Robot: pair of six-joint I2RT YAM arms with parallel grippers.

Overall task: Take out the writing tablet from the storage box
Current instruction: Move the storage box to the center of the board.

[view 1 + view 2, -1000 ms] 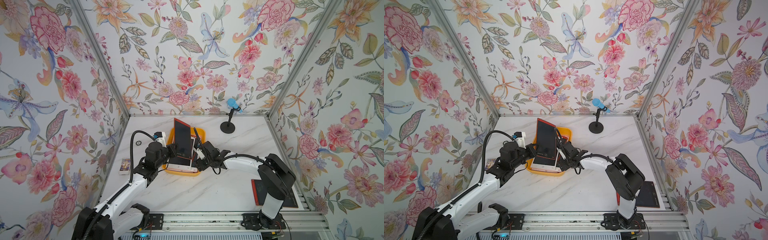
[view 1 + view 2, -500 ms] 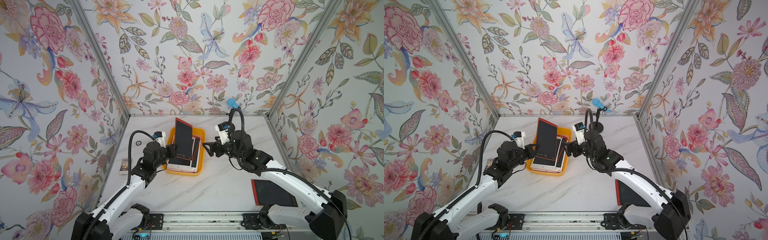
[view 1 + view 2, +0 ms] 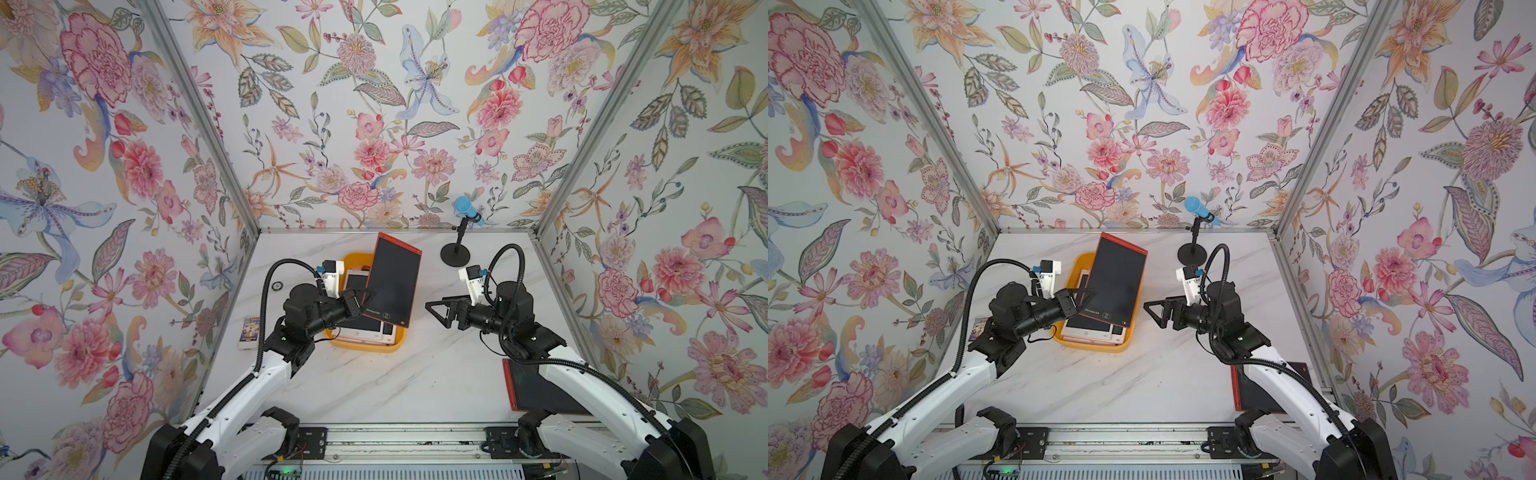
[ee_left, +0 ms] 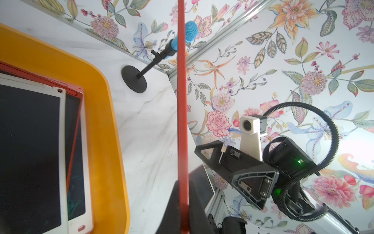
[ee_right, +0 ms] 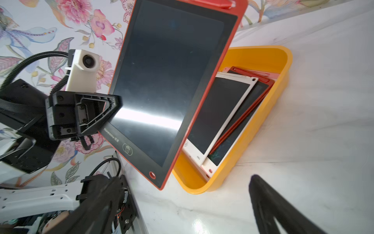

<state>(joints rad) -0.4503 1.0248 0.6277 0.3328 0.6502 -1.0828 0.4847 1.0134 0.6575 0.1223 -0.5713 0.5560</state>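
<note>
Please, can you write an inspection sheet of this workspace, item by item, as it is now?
Surface: white marble-pattern table.
Job's things: red-framed writing tablet held up, tilted, over the yellow storage box; stacked tablets lie inside; second red tablet lies on the table, partly under the right arm.
Clutter: microphone on a stand, small printed card, small ring.
Grippers: left end effector shut on the writing tablet's lower corner; right end effector open, empty, apart from it.
Cables: black hoses loop over both wrists; no snag seen.
Surroundings: floral walls, metal rail in front.
</note>
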